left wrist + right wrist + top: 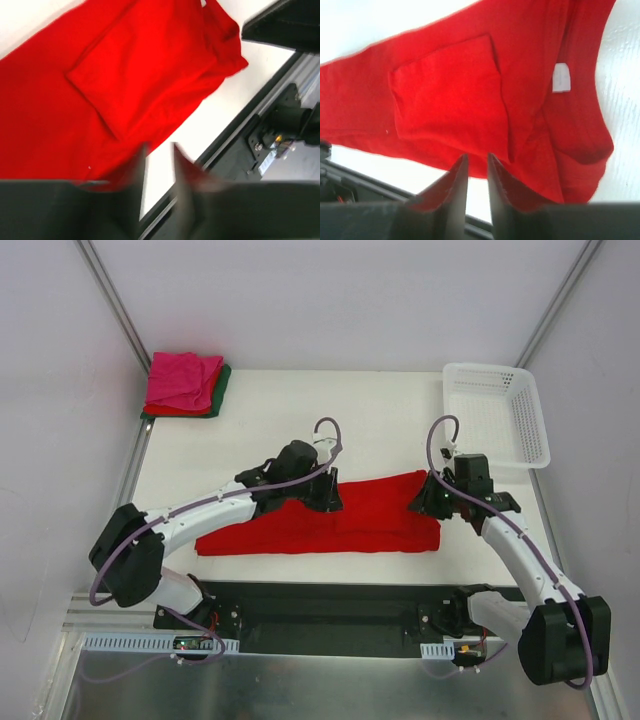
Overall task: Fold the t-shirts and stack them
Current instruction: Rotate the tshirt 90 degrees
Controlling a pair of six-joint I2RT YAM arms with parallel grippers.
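Shirt (pixel 330 520) red, folded | left tool (pixel 160 154) nearly shut (blurred) | right tool (pixel 477 159) nearly shut, empty

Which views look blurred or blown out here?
Top external: sharp and evenly lit, the long bright red cloth t-shirt crisp. Left wrist: jaws smeared, right edge of the picture soft. Right wrist: jaws blurred, the white table washed out.

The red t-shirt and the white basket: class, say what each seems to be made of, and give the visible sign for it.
Red t-shirt: soft woven or knitted cloth, matte. It lies in limp folded layers with creases and has a sewn-in white label.
White basket: probably rigid plastic, smooth with a slight sheen. Its lattice walls hold a straight, even shape.
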